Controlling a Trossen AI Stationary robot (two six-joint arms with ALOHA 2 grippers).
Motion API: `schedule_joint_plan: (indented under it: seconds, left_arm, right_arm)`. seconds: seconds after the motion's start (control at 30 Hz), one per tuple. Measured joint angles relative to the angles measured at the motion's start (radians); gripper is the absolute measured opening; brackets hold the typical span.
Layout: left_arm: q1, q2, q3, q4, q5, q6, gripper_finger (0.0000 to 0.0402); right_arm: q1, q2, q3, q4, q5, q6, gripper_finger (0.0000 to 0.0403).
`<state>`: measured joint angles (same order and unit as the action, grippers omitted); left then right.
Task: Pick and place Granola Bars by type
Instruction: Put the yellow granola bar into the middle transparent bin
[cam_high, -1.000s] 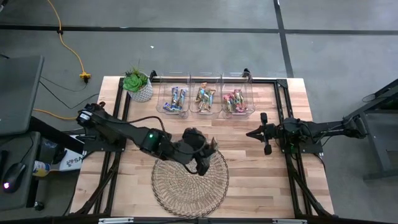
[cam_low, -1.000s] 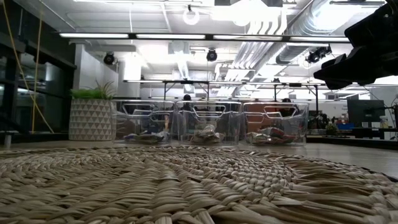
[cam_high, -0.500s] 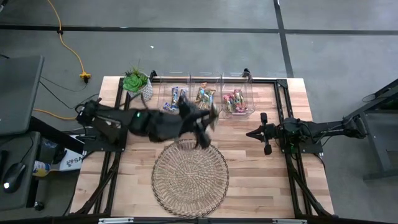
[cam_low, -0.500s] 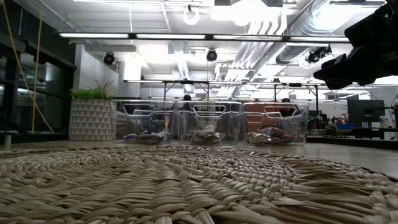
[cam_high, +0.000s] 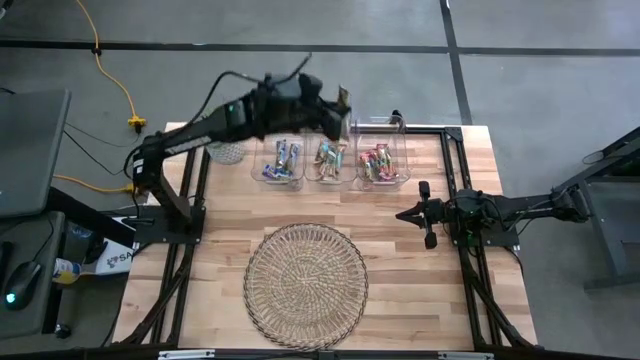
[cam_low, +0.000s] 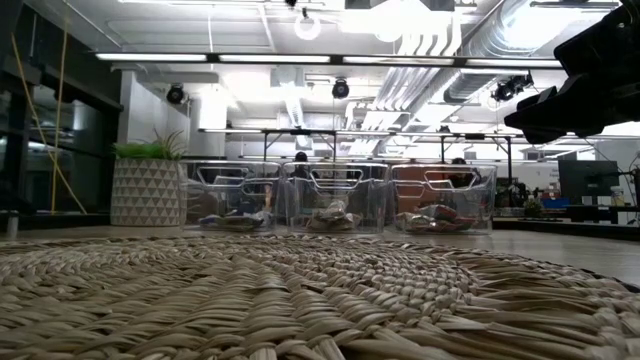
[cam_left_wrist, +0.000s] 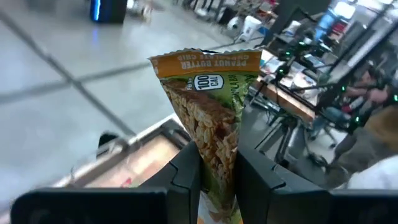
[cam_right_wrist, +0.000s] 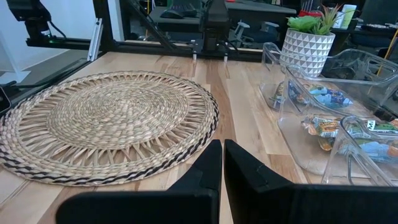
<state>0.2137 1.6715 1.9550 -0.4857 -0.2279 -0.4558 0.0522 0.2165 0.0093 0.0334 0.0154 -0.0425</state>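
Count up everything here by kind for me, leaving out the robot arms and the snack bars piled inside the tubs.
Clear bins: 3
Wicker mat: 1
Potted plant: 1
Granola bar held up in the left gripper: 1
Total: 6

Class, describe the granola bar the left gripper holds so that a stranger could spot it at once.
Find the three clear bins along the table's far edge. Above them the left gripper pinches one granola bar. Unlike the binned bars, it is held aloft, with a green and orange peanut-butter wrapper.
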Motion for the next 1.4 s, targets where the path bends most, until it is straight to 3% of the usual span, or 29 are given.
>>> schedule_joint_plan:
  seconds: [0.27, 0.5, 0.7, 0.93, 1.4]
  left_arm:
    - [0.255, 0.0, -0.093, -0.035, 0.295, -0.205, 0.0073]
    - [0.361, 0.0, -0.267, -0.043, 0.409, -0.429, 0.0073]
    - [0.36, 0.033, -0.382, -0.044, 0.384, -0.493, 0.0073]
    - [0.331, 0.153, -0.382, -0.029, 0.432, -0.503, 0.0073]
    - [0.32, 0.26, -0.382, -0.045, 0.338, -0.491, 0.006]
  right_arm:
    - [0.0, 0.0, 0.0, 0.0, 0.0, 0.0, 0.0]
    - [0.0, 0.0, 0.0, 0.0, 0.0, 0.0, 0.0]
    - [0.0, 0.0, 0.0, 0.0, 0.0, 0.0, 0.0]
    - [0.0, 0.0, 0.0, 0.0, 0.0, 0.0, 0.0]
    - [0.0, 0.0, 0.0, 0.0, 0.0, 0.0, 0.0]
